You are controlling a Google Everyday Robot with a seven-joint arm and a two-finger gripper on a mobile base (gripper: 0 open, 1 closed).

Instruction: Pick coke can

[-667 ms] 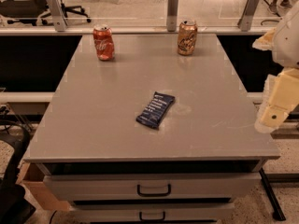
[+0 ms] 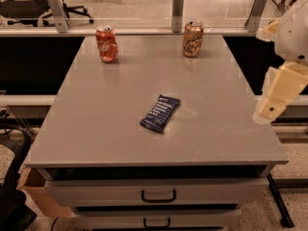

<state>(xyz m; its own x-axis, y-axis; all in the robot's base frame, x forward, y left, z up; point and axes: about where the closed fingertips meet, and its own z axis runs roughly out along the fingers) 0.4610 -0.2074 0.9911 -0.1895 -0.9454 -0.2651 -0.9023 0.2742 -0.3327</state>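
tool (image 2: 267,111) beyond table (image 2: 86,129) right edge, wrapper (image 2: 160,113) mid-table, open surface around coke can (image 2: 107,43)

Light dim, warm yellow cast over the whole view. Grey table (image 2: 120,129) evenly lit, soft pale sheen along its 12 o'clock edge. Faint reflections under the coke can (image 2: 107,44) at 11 o'clock and the gold can (image 2: 193,39) at 1 o'clock. Dark wrapper (image 2: 160,113) at centre casts almost no shadow. The gripper (image 2: 267,110) at 3 o'clock, just off the table edge, is the brightest thing, cream, slightly washed out. Beside the table, black at 9 and 2 o'clock
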